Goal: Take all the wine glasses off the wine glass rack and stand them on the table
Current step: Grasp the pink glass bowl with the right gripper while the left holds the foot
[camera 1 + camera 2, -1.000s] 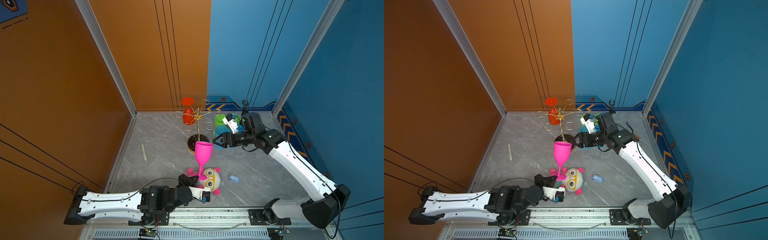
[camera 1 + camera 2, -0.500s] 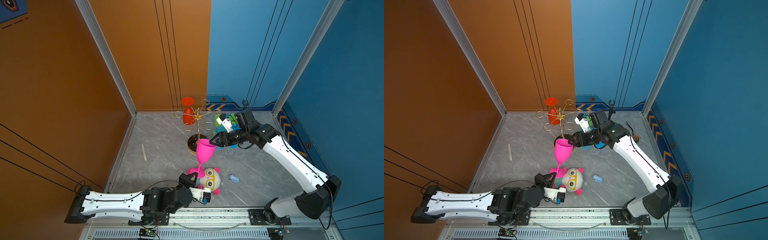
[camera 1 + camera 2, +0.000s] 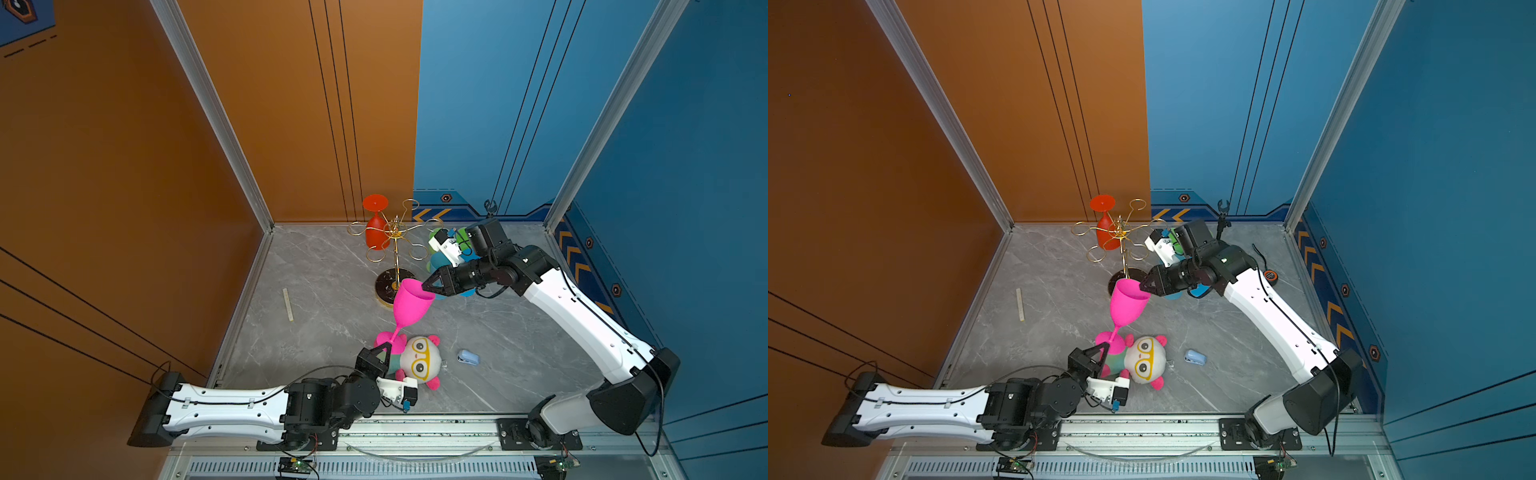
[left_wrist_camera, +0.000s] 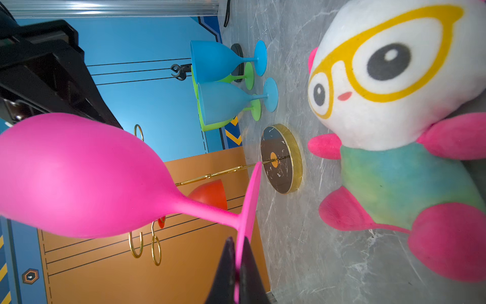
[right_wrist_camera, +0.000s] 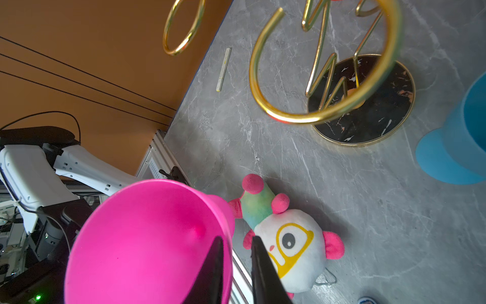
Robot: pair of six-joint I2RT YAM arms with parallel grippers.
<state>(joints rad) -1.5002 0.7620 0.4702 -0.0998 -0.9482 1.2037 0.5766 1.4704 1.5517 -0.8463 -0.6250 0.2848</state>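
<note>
Two grippers on one matte pink wine glass (image 3: 411,305). It's off the gold wire rack (image 3: 395,232), tilted in the air between the rack's marbled base and the plush toy (image 3: 420,362). The left gripper (image 4: 238,243) pinches the thin foot disc. The right gripper (image 5: 235,240) straddles the bowl rim, one finger inside; can't tell if it bites. In both top views the right arm hides most of the blue and green glasses (image 3: 436,262). A second ago the right jaws stood wide beside the rim.
</note>
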